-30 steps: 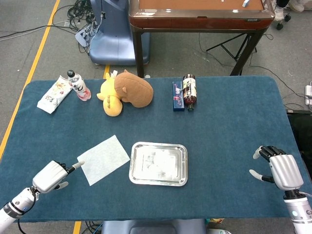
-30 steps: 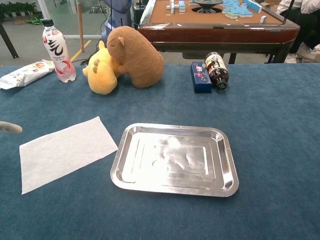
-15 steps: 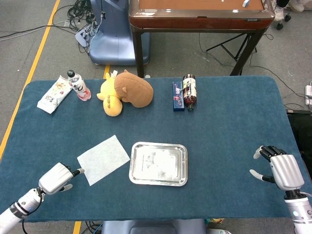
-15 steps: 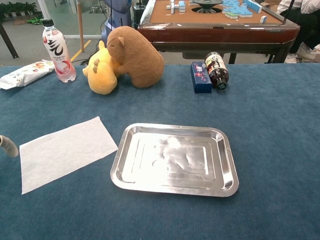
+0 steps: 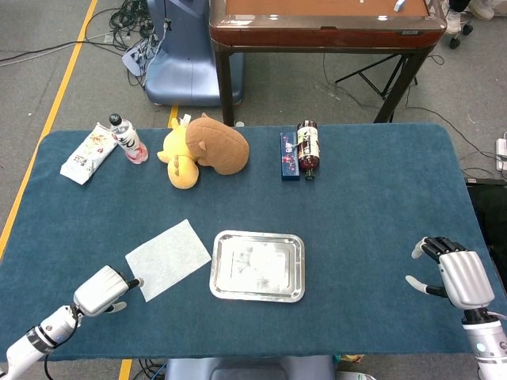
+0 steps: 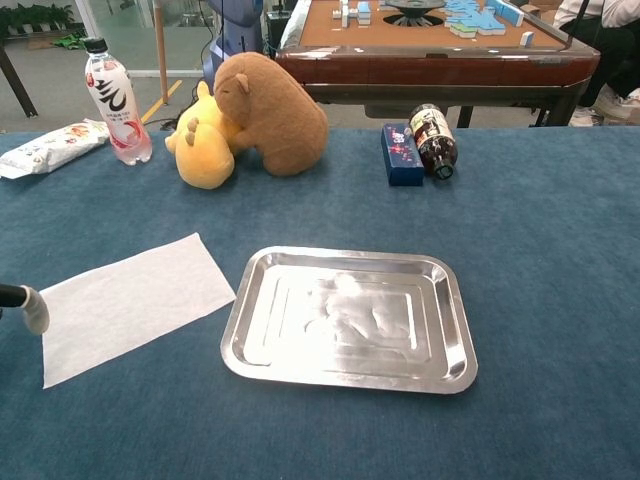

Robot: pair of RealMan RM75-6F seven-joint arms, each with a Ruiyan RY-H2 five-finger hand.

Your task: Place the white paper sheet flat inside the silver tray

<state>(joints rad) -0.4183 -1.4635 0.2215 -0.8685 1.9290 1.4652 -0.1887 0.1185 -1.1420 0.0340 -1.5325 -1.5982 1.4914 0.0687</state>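
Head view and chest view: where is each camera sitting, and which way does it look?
Head view: sits high, looking almost straight down at the whole blue table; both arms show, the left hand by the white paper sheet, the right hand off to the side.
Chest view: sits low, looking forward across the table toward the plush toys; only a fingertip of the left hand shows at the paper's edge.
Both share: the paper, the silver tray, toys and bottles.
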